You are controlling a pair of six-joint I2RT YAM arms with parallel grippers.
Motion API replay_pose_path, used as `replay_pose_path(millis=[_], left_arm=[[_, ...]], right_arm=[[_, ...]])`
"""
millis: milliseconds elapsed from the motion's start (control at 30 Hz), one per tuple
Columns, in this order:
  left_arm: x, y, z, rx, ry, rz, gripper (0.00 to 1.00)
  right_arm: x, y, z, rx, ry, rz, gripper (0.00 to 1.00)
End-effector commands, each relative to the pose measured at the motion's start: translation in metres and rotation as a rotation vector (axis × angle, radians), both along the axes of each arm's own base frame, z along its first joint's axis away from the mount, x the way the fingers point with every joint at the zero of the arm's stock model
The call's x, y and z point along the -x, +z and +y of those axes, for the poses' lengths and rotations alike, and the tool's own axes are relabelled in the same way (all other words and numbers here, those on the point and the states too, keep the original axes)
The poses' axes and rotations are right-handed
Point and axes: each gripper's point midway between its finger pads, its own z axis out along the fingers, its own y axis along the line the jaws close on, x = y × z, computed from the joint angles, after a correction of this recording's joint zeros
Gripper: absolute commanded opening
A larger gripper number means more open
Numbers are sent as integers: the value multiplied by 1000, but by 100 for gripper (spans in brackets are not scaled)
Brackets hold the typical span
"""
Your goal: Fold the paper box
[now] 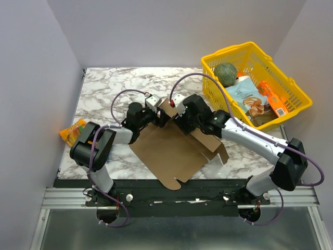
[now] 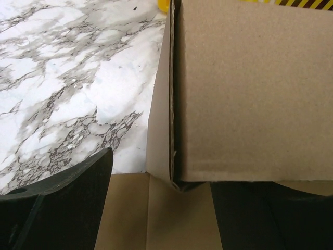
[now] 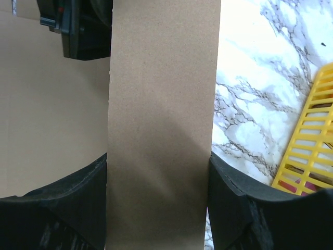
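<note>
The paper box (image 1: 171,151) lies as a brown cardboard sheet on the middle of the marble table, with a flap raised at its far edge. Both grippers meet at that flap. My left gripper (image 1: 156,112) is open. In the left wrist view the upright folded wall of the paper box (image 2: 250,94) stands between its fingers (image 2: 62,208), with a gap beside the left finger. My right gripper (image 1: 180,110) is shut across a cardboard strip. In the right wrist view that strip of the paper box (image 3: 161,94) fills the space between both fingers (image 3: 244,208) and touches each.
A yellow basket (image 1: 296,91) stands at the back right, holding a green round item (image 1: 226,73) and several packets; its mesh wall (image 3: 307,146) shows close to my right fingers. An orange packet (image 1: 72,130) lies at the table's left edge. Grey walls enclose the table.
</note>
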Motion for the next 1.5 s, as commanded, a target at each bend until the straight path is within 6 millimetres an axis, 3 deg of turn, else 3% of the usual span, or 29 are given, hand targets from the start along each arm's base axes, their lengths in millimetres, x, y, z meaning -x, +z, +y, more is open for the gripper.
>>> replay_pose_path(millis=[0, 167, 267, 300, 433, 733, 833, 1033, 1467], left_arm=[[-11, 20, 0, 13, 54, -79, 79], [-11, 36, -3, 48, 89, -163, 68], [-10, 41, -5, 80, 96, -188, 56], [-10, 41, -3, 87, 110, -191, 46], [-8, 49, -1, 126, 147, -216, 33], [1, 51, -1, 141, 247, -254, 11], [-5, 43, 16, 46, 411, -250, 3], [-8, 28, 39, -20, 601, -194, 1], [-1, 15, 63, -58, 838, -170, 0]], right_arm=[[37, -18, 18, -2, 138, 165, 68], [39, -18, 22, -21, 136, 187, 68], [38, -14, 21, -31, 118, 187, 68], [38, -15, 20, -30, 112, 190, 68], [36, -12, 18, -45, 79, 198, 68], [39, -7, 19, -104, 28, 240, 68], [36, -4, 16, -113, -4, 236, 68], [35, -4, 15, -134, -42, 251, 70], [33, -5, 18, -157, -71, 280, 70]])
